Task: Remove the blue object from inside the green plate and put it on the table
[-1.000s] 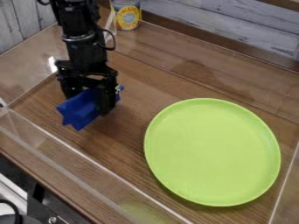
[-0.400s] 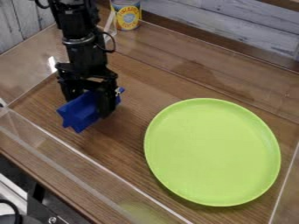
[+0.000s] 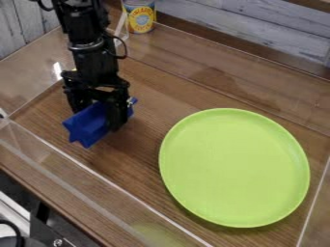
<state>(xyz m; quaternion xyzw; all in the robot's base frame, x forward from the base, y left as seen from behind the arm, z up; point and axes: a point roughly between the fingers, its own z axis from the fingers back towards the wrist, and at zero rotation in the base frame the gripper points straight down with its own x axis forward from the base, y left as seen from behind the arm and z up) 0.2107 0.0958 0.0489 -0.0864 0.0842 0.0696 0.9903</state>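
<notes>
The blue object [image 3: 88,123], a small deep-blue blocky lump, rests on the wooden table [image 3: 194,87] at the left, well apart from the green plate. My black gripper [image 3: 99,108] stands over it with its fingers down on either side of the lump's top. The fingers seem to hold it, but whether they press on it is not clear. The large lime-green plate [image 3: 234,166] lies flat at the right front with nothing on it.
Clear acrylic walls [image 3: 39,169] edge the table at the left and front. A yellow can [image 3: 139,16] stands at the back, behind the arm. A grey plank wall runs along the back.
</notes>
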